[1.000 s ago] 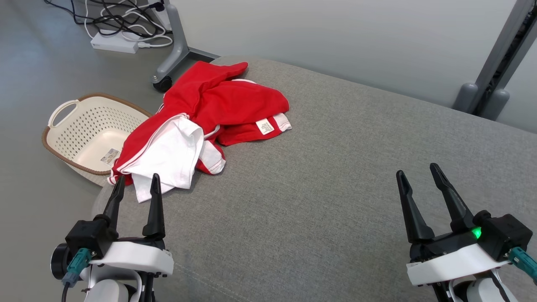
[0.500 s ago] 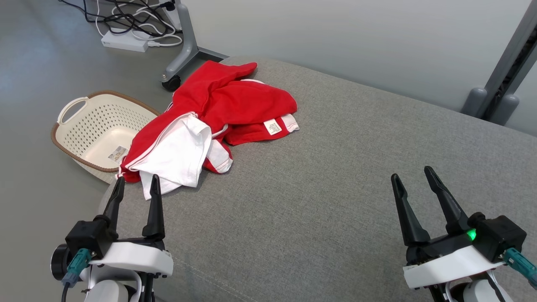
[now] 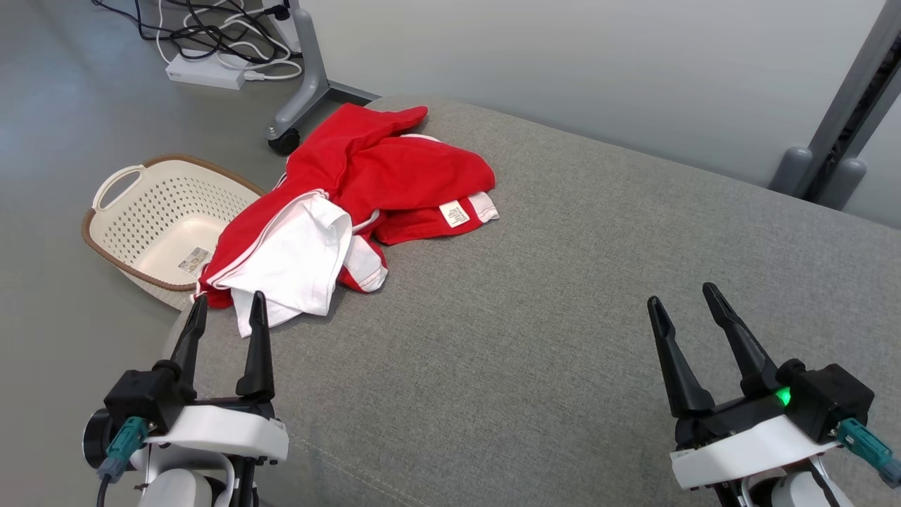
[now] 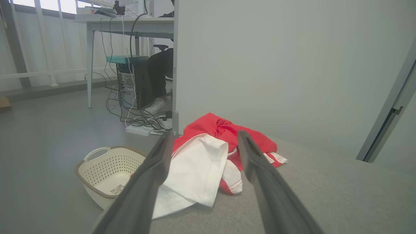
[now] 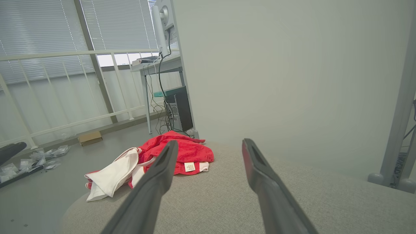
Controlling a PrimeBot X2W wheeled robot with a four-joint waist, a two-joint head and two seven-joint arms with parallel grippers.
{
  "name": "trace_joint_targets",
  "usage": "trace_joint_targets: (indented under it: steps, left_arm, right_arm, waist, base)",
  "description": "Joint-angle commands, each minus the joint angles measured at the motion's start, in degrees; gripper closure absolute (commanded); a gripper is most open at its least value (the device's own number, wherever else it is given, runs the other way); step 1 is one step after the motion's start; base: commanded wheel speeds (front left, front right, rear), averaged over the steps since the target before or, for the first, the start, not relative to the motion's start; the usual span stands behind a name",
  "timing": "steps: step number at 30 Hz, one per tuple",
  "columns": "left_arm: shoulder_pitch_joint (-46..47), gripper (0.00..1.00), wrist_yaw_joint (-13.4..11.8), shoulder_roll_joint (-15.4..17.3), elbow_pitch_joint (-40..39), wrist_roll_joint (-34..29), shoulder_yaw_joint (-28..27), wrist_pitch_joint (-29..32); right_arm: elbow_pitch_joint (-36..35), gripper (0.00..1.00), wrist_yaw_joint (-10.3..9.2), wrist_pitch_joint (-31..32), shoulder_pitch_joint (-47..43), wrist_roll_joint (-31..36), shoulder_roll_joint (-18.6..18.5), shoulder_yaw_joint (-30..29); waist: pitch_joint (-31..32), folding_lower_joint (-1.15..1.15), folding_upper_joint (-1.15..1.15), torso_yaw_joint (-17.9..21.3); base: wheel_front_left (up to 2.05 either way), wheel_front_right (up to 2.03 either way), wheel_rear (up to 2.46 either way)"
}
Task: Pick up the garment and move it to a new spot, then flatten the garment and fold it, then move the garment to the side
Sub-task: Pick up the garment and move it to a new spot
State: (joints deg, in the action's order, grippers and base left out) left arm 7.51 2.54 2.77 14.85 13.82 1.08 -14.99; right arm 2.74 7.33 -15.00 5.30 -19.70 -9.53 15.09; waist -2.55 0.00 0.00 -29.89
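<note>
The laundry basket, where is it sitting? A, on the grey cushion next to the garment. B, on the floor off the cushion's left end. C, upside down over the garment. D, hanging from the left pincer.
B: the basket stands upright on the floor beside the left end of the cushion, next to the red and white garment.

A pale wall backs a grey cushion; the grey floor holds a desk and cables, with window blinds beyond.

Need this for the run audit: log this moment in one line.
stage: before pickup | garment: crumpled on grey cushion | left pincer: open, empty | right pincer: open, empty
</note>
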Motion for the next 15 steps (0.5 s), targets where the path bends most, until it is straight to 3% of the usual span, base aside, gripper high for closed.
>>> trace_joint_targets:
  steps: [1, 9, 15]
  left_arm:
    - [1.18, 0.0, 0.37, 0.21, -0.89, 0.47, -0.46, -0.23]
    - [4.3, 0.0, 1.61, 0.3, -3.88, 0.2, -2.67, -0.23]
    - [11.36, 0.0, 3.2, 2.96, 0.56, 1.33, -4.7, -0.23]
  right_arm:
    - [-0.02, 0.0, 0.3, -0.32, -0.05, -0.12, -0.62, -0.13]
    - [-0.19, 0.0, 0.3, -0.32, 1.5, 0.3, -0.94, 0.31]
    - [-0.34, 0.0, 0.29, -0.32, 3.3, 0.68, -1.29, 0.84]
  waist:
    - [-0.26, 0.0, 0.0, 0.05]
    - [-2.06, 0.0, 0.0, 1.29]
    - [-5.07, 0.0, 0.0, 4.16]
  base:
    - [0.0, 0.0, 0.0]
    - [0.0, 0.0, 0.0]
    - [0.0, 0.0, 0.0]
